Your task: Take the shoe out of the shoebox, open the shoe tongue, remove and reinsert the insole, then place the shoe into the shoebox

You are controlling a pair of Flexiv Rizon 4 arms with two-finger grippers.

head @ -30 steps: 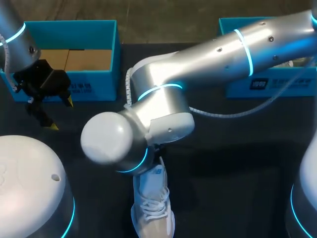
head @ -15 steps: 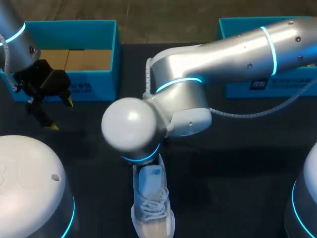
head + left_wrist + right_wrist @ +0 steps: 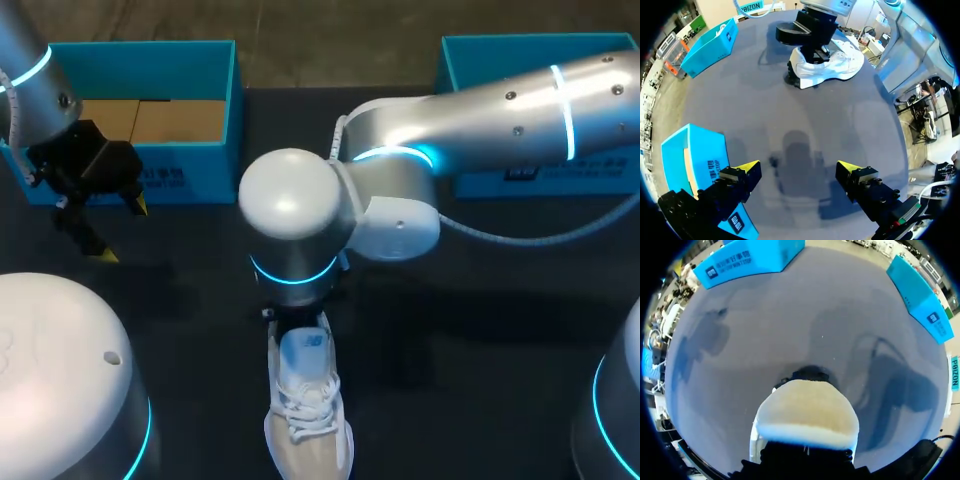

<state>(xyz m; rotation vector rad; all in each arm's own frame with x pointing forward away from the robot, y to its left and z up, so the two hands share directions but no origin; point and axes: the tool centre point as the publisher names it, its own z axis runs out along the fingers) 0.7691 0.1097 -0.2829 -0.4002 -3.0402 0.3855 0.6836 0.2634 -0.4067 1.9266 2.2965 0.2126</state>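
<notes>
Wrist of right arm has swung toward 2 o'clock over shoe at table's 6 o'clock. Right gripper is clenched. Left gripper released at 9 o'clock; tongue step likely beginning.

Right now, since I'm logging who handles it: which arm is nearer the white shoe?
Right. The right arm is directly over the shoe; the left arm is far off beside the blue shoebox, jaws open.

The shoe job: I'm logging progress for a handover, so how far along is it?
Done: the shoe lies on the table, out of the shoebox. In hand: the right arm stands over its heel end; the left gripper hangs open and empty. Left: the laces look closed, no insole lies out, so tongue, insole and reboxing seem to remain.
</notes>
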